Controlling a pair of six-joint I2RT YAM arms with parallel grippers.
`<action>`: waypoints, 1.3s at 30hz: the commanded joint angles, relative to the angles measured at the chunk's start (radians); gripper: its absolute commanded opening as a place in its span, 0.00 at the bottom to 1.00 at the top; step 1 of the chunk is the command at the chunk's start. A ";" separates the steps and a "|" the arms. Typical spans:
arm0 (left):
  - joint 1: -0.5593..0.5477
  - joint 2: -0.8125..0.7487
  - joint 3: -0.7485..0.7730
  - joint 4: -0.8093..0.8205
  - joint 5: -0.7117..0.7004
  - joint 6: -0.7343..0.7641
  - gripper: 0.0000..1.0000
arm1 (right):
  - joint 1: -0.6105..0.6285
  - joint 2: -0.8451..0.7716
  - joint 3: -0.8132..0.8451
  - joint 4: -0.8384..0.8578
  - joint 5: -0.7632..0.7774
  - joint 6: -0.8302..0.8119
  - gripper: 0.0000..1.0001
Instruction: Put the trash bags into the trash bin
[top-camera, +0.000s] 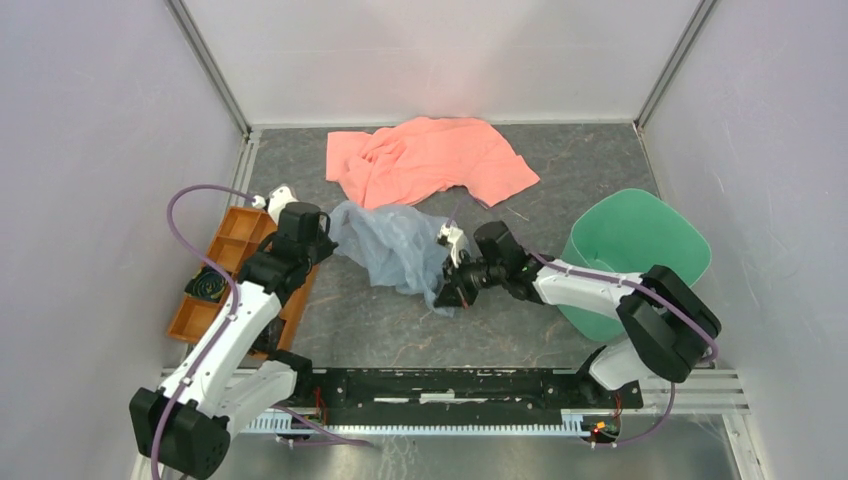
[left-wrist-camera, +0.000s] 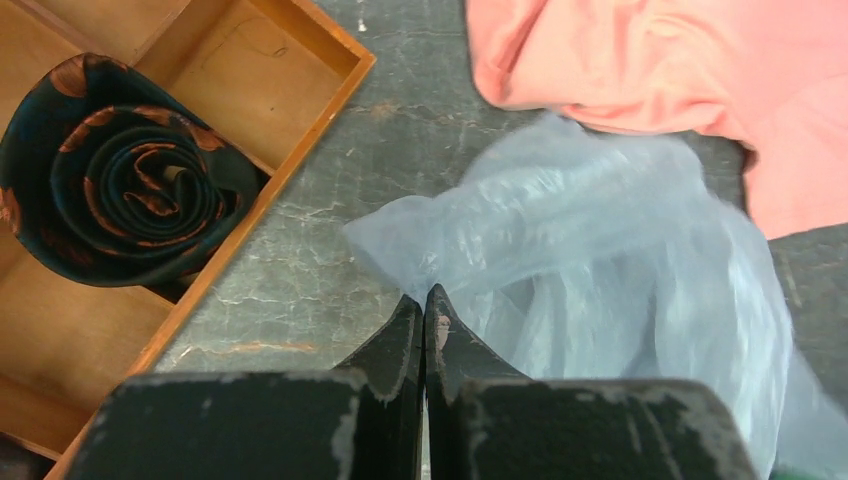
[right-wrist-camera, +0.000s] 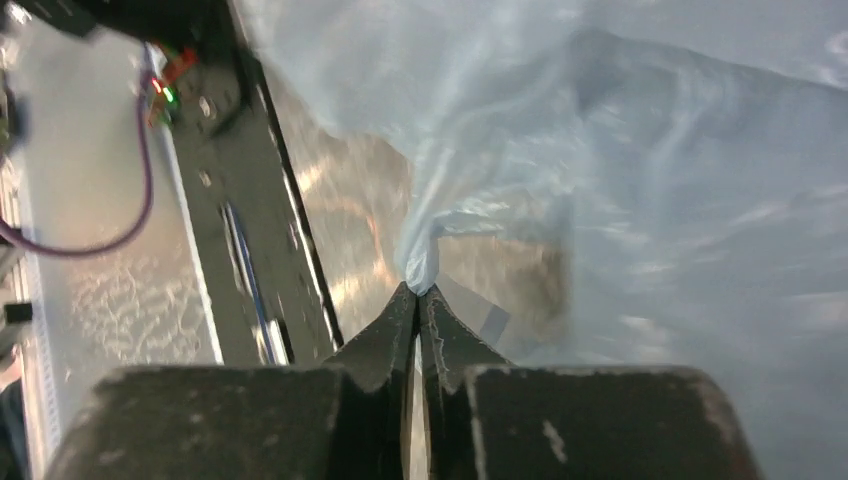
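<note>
The trash bag (top-camera: 395, 245) hung crumpled over the tabletop (top-camera: 370, 325), well left of the trash bin (top-camera: 635, 240), its near right edge pinched by the right end effector (right-wrist-camera: 418, 292), the left end effector (left-wrist-camera: 424, 300) pressed together at its left corner (grip on film indeterminable).

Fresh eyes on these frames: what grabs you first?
The crinkly pale blue trash bag mid-table, with its film bunched into the shut right gripper. The left gripper is shut at the bag's other corner, seemingly pinching it too. Then the colours: a salmon-pink cloth behind the bag, the green trash bin at the right, and an orange tray on the left.
</note>
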 joint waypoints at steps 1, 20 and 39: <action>0.017 0.047 0.001 0.024 -0.052 0.036 0.02 | 0.012 -0.008 -0.036 -0.177 -0.004 -0.096 0.12; 0.022 0.020 -0.095 0.093 0.020 0.017 0.02 | 0.260 -0.192 -0.446 0.488 0.806 -0.503 0.76; 0.039 0.049 -0.054 0.136 0.118 0.007 0.02 | 0.043 0.045 0.011 0.002 0.481 0.035 0.00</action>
